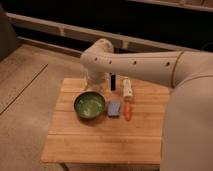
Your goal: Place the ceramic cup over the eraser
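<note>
Gripper [98, 87]: at end of cream robot arm [145, 65], high over far edge of light wooden table [100, 142]. Opening: cannot tell, wrist blocks view.
Small narrow cream-white ceramic cup [94, 81]: pale upright shape directly at gripper. Held or only beside it: cannot tell. Sides plain; rim not discernible.
Round green bowl [90, 105]: just camera-side of gripper.
Flat blue rectangular eraser [114, 107]: camera-side of gripper, beside bowl, apart from cup.
White block with dark band [127, 89]: level with gripper, beyond eraser.
</note>
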`<act>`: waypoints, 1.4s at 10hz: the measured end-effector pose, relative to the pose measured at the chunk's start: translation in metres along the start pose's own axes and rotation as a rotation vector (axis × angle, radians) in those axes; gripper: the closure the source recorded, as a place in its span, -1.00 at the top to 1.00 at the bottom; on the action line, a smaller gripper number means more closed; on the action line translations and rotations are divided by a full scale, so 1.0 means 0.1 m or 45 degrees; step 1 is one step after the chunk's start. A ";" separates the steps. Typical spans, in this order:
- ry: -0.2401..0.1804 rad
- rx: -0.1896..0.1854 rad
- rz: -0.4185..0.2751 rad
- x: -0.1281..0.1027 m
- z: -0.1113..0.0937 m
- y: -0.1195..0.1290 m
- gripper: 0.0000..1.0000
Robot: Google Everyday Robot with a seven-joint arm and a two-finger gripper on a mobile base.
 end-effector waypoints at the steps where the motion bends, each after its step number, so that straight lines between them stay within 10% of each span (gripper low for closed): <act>1: -0.034 -0.008 -0.009 -0.09 -0.02 -0.09 0.30; 9: -0.150 0.127 -0.017 -0.55 0.08 -0.62 0.30; 14: -0.172 0.026 -0.242 -1.14 0.65 -0.25 0.30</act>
